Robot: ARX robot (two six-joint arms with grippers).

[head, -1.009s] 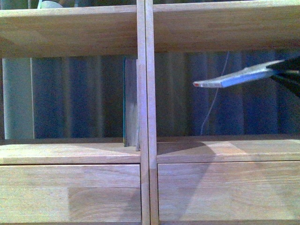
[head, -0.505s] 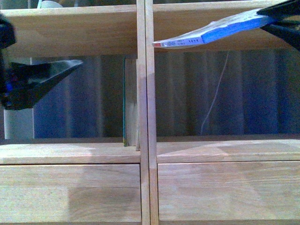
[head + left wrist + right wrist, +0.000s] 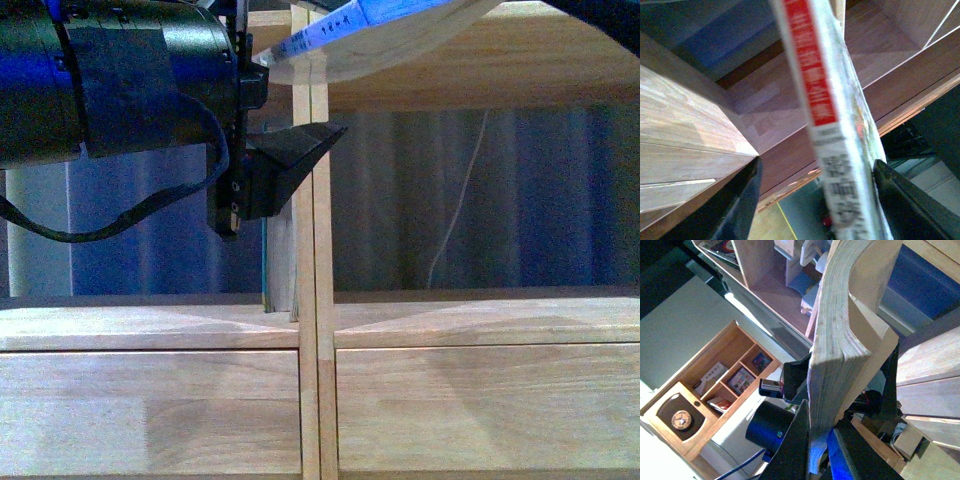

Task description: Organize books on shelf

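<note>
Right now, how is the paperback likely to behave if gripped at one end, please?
Probably floppy: the paperback bows while the right fingers hold one end. Likely light, being thin. Its free end, between the open left fingers, may sag or swing.

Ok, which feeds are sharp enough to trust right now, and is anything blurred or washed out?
Left wrist view: the paperback spine is close and smeared, its print blurred. Front view: strong blue cast, dim behind the shelf, and the left arm fills the upper left. Right wrist view: page edges fairly crisp, background bright.
</note>
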